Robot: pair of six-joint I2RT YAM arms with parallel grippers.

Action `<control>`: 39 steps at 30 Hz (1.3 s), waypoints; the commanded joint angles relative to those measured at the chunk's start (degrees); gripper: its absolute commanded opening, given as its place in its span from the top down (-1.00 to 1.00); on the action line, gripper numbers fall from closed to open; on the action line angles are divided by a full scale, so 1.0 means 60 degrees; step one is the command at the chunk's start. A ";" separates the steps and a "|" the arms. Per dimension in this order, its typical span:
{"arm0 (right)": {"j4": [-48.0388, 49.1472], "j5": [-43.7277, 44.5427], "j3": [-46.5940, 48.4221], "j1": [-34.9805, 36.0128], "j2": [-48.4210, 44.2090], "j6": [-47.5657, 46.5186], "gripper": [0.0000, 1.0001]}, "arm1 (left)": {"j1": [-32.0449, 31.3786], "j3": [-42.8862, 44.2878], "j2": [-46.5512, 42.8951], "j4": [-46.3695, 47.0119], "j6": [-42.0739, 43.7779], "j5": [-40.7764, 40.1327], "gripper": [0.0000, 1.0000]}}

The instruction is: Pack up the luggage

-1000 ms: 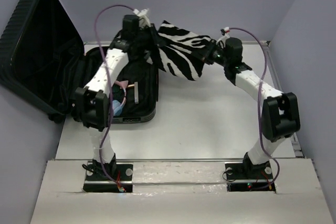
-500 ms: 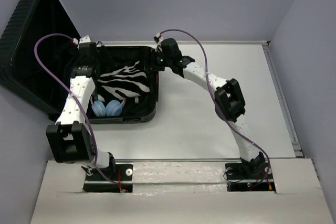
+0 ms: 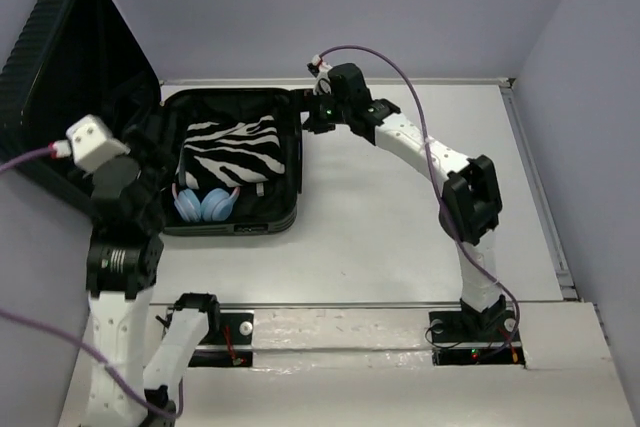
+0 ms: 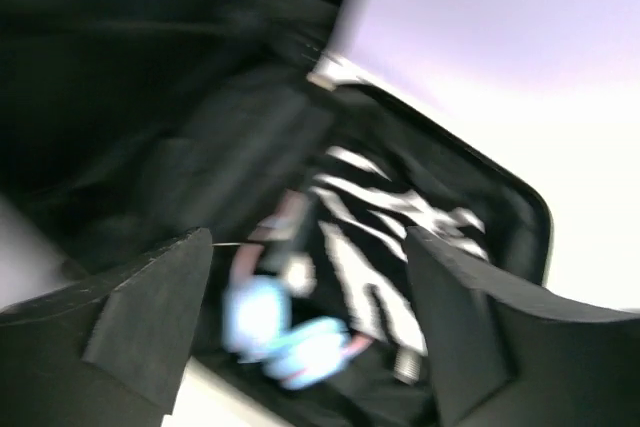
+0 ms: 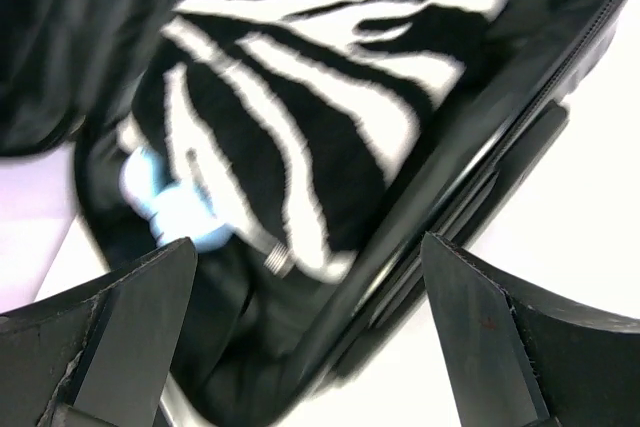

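I am holding my left claw wide open with nothing between its fingers, and my right claw is open just as wide and also empty. The luggage is lying open on the left part of the table, with its lid standing up at the far left. Inside the base, a zebra-striped cloth is lying flat, and the blue headphones are sitting just beside it, on the near side.

I judge that the packing is nearly finished and the step in hand is getting ready to close the lid. To do it well, I am planning to check first that no edge of the cloth is hanging over the rim, because the lid would pinch it. From above, the cloth seems to be fully inside. I should bring the lid over slowly from behind its outer shell, not from its lining. The right claw must be away from the rim before the lid comes down.

My left claw is hovering near the hinge side, between the lid and the base. Its camera is blurred, but the base is lying below and ahead of it, and the dark lid is rising on its left. My right claw is hanging over the far right corner of the base. The rim is running slantwise under its right finger, and the cloth is showing under the gap.
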 commanded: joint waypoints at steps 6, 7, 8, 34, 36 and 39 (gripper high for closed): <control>0.1513 -0.1222 -0.4505 0.0056 -0.5068 -0.1078 -1.00 | 0.0024 -0.1109 -0.1865 -0.0970 0.0286 -0.6251 -0.72; 0.1528 -0.1339 -0.4813 0.0056 -0.5347 -0.1136 -1.00 | 0.0024 -0.1182 -0.1849 -0.0869 0.0475 -0.6588 -0.74; 0.1542 -0.1384 -0.5397 0.0056 -0.5857 -0.1238 -1.00 | -0.0005 -0.1458 -0.1848 0.0032 0.0912 -0.7127 -0.75; 0.0693 0.0036 -0.6706 0.0056 -0.6844 -0.2250 -0.99 | 0.2117 -0.1726 0.2281 0.3165 0.2578 -0.7984 -0.34; 0.0693 0.0037 -0.6721 0.0056 -0.6858 -0.2294 -0.98 | 0.2221 -0.1667 0.2573 0.3103 0.2543 -0.7851 -0.24; 0.0693 -0.0138 -0.6721 0.0056 -0.6770 -0.2309 -0.98 | 0.2236 -0.1535 0.2912 0.3160 0.2615 -0.7719 -0.04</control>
